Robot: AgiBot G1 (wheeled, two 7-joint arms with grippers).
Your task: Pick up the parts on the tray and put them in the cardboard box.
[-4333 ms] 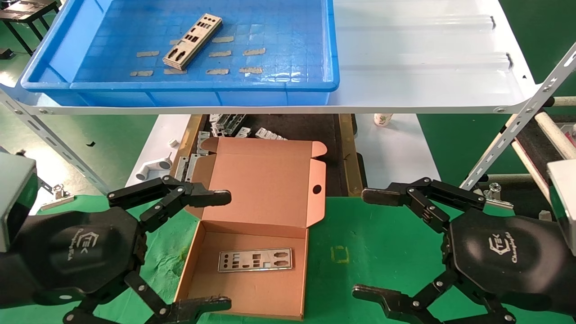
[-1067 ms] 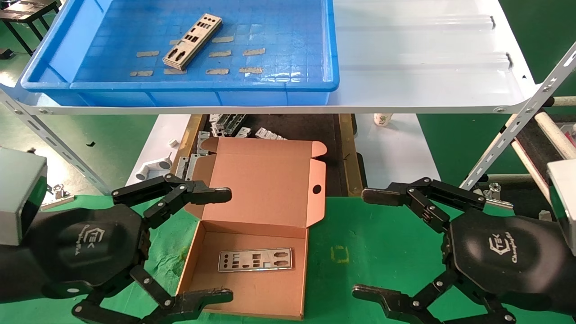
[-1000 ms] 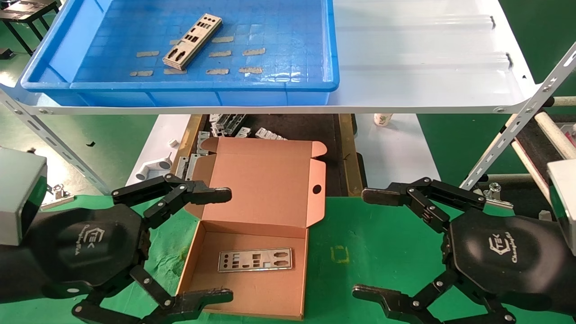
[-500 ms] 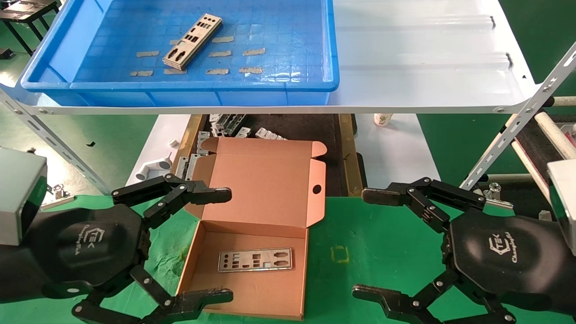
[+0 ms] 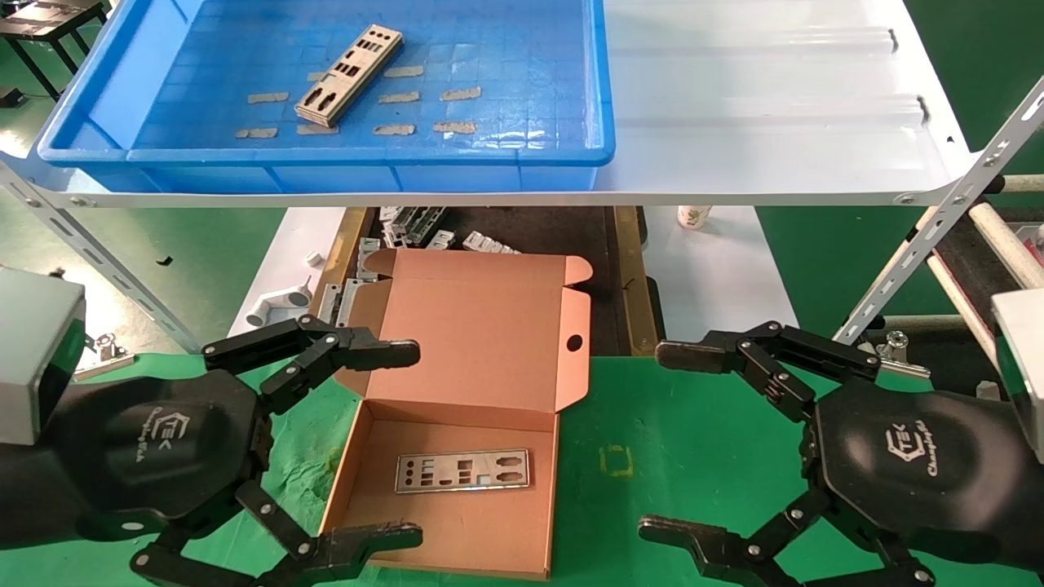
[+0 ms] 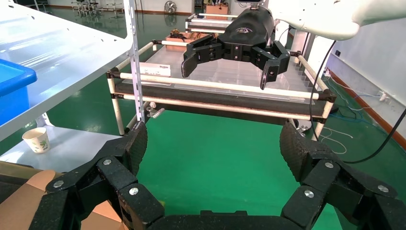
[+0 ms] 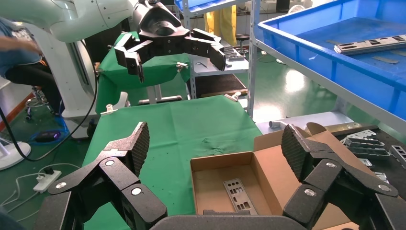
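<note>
The left gripper (image 5: pixel 359 444) hangs low over the green cloth, its fingers spread wide and holding nothing; its two fingertips stand one on each side of the left part of the cardboard box (image 5: pixel 477 408). The right gripper (image 5: pixel 677 444) is at the same height on the other side, also spread wide and empty, clear of the box by a strip of green cloth.

Inside the box one part (image 5: pixel 462 471) already lies flat on the floor, with its long side running left to right. The part in the tray (image 5: pixel 349 75) is the one that remains. It lies flat on the grid floor of the blue tray (image 5: pixel 326 155), which sits on the white shelf (image 5: pixel 775 122) above and beyond the box. So from both grippers this part is forward and upward, on a higher level, well apart from them.

The part is in the left half of the scene, almost straight ahead of the left gripper and far across from the right one. I judge the left arm is the nearer one for the reach. The long axis of the part runs on a diagonal, from near-left to far-right, so the fingers probably need to turn to close across its narrow width. The near wall of the tray stands between gripper and part, so the approach likely has to come from above.
</note>
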